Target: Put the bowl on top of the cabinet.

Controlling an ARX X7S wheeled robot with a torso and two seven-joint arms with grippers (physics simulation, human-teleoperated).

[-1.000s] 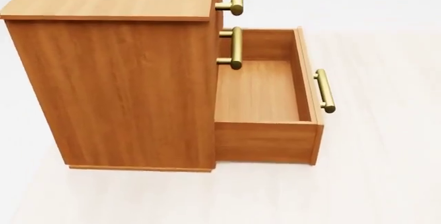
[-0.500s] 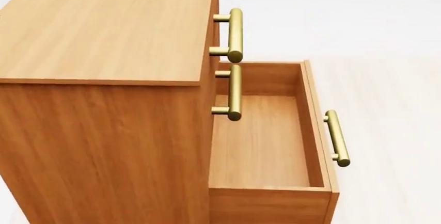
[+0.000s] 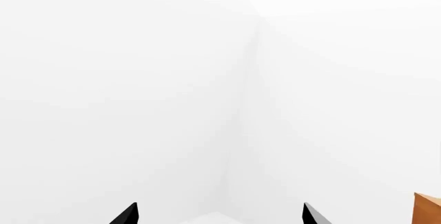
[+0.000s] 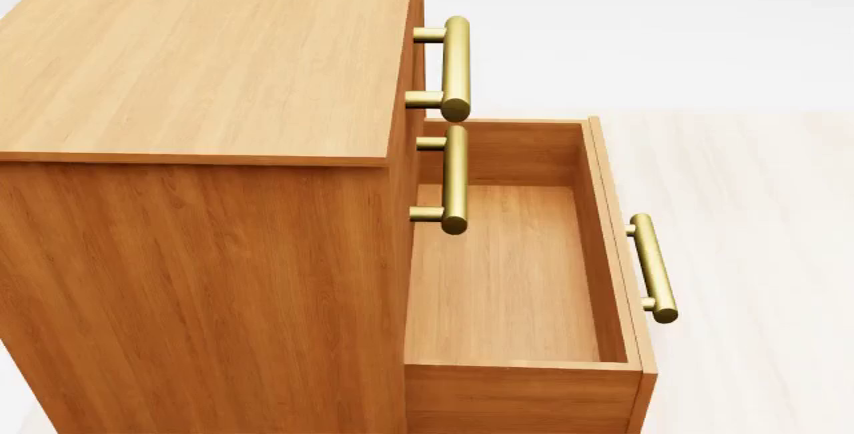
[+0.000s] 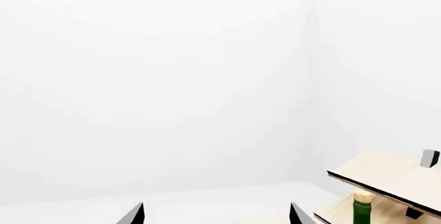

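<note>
My left gripper [image 3: 219, 214] & right gripper [image 5: 215, 213] are both hanging spread, holding nothing, pointing at blank wall. Bowl isn't showing in any view. Cabinet [image 4: 200, 64] top is bare, bottom drawer [image 4: 514, 274] sticking out, empty. I'm needing to find the bowl first, prob. by turning the head.

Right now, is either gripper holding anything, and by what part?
Nothing is held. The left gripper and the right gripper both show spread fingertips with only empty space between them.

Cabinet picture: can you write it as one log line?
cabinet top bare | bottom drawer open, empty | bowl unseen | left gripper open | right gripper open
</note>
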